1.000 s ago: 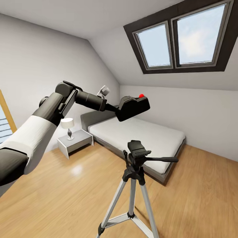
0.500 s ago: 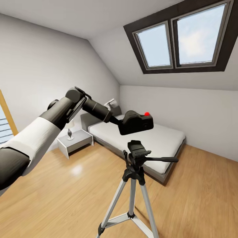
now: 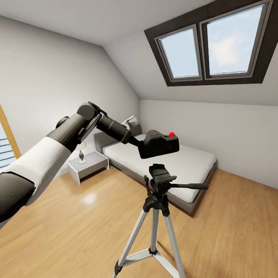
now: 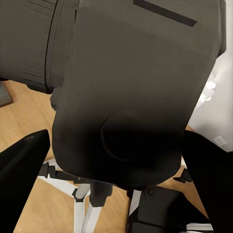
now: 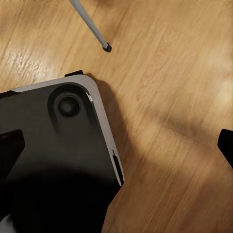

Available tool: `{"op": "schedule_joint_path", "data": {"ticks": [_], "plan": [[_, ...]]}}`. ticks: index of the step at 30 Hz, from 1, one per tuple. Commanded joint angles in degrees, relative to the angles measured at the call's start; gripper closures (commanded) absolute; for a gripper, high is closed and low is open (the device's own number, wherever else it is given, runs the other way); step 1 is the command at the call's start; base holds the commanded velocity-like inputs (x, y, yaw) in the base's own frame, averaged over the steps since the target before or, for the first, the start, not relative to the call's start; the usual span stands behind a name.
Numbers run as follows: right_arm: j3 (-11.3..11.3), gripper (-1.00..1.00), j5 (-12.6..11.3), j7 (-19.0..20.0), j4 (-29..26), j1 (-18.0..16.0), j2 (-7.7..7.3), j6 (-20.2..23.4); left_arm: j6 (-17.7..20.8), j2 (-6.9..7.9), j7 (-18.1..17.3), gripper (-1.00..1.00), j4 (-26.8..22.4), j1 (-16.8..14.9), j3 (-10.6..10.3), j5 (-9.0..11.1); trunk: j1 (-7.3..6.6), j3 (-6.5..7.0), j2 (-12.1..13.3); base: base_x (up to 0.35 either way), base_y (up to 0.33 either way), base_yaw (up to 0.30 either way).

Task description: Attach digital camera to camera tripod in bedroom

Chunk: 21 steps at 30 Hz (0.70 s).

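From the head view, the left arm reaches out over the light wood floor [image 3: 77,216] and its left gripper [image 3: 136,141] is closed on the left end of the digital camera [image 3: 159,144], which hangs level in the air, red button up, above and a little to the left of the black pan head of the camera tripod [image 3: 158,200], clearly apart from it. The tripod stands upright on its silver legs in front of the low grey bed [image 3: 170,162], its long handle pointing to the right; a white nightstand [image 3: 88,165] sits against the wall beyond. To seat the camera well, I judge it needs to come across until its underside is centred over the mounting plate and then go straight down, kept level, because a sideways nudge could tip the light tripod. In the left wrist view the camera body [image 4: 131,92] is close up between the two dark fingers [image 4: 22,165], held firmly on both flanks, with the tripod head and legs [image 4: 145,208] directly beneath, so the alignment already looks near. In the right wrist view both fingertips show wide apart at the edges, the left one over the robot's dark base [image 5: 53,155] and the right one over bare floor, with one tripod foot [image 5: 107,47] in view; that right gripper is open.
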Motion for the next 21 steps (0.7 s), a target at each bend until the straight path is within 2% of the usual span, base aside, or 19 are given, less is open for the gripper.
{"op": "schedule_joint_path", "data": {"ticks": [1,13,16,21], "plan": [[-0.37,-1.00,-0.01,0.06,0.20,-0.07,0.00,-0.38,0.61,-0.04,0.11,1.00,-0.02,-0.05,-0.26,0.40,0.02,-0.02,-0.05,0.000,0.000,0.000],[-0.37,-1.00,-0.01,0.06,0.19,-0.07,0.00,-0.38,0.61,-0.69,0.37,1.00,0.06,-0.05,-0.46,0.35,0.02,-0.02,-0.05,0.000,0.000,0.000],[-0.37,-1.00,-0.01,0.06,0.20,-0.07,0.00,-0.40,0.61,-0.72,0.37,1.00,0.07,-0.05,-2.36,0.35,0.02,-0.02,-0.05,0.000,0.000,0.000],[-0.30,-1.00,0.03,-0.29,0.19,-0.07,0.00,-0.33,0.61,-0.72,0.27,1.00,-0.10,-0.05,-3.39,0.35,0.02,-0.02,-0.05,0.000,0.000,0.000]]}}
